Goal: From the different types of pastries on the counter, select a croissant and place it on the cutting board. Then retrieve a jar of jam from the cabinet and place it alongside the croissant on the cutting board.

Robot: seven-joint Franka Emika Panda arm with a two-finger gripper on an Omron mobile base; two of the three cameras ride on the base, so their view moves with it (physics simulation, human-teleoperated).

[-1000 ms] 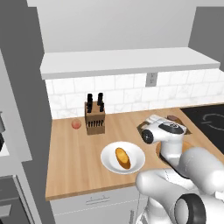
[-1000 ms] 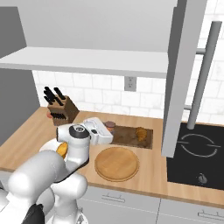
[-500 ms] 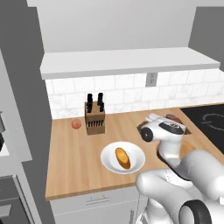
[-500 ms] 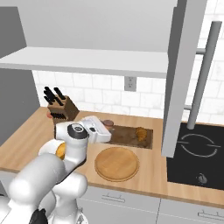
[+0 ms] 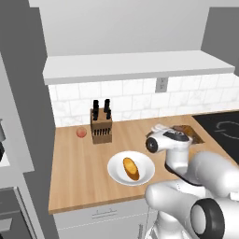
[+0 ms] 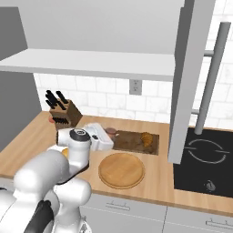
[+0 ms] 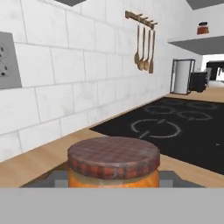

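Observation:
My gripper (image 7: 113, 178) is shut on the jar of jam (image 7: 113, 164), an orange jar with a dark reddish-brown lid that stands close in the hand view. From the right base view the gripper (image 6: 110, 132) holds the jar (image 6: 110, 130) at the left end of the dark cutting board (image 6: 132, 142). The brown croissant (image 6: 146, 138) lies on the board's right part. The board (image 5: 191, 134) also shows behind the arm in the left base view. A golden roll (image 5: 131, 168) rests on a white plate (image 5: 114, 173) on the light-wood counter (image 5: 79, 168). The grey cabinet shelf (image 6: 91, 63) runs above.
A round tan wooden plate (image 6: 121, 169) lies just in front of the board. A knife block (image 5: 101, 126) and a small pinkish fruit (image 5: 81, 132) stand at the back left. The black cooktop (image 6: 205, 154) is to the right, with the tiled wall (image 7: 65, 87) close behind.
The hand with the jar has shifted only slightly near the board's left end. Nothing else has moved.

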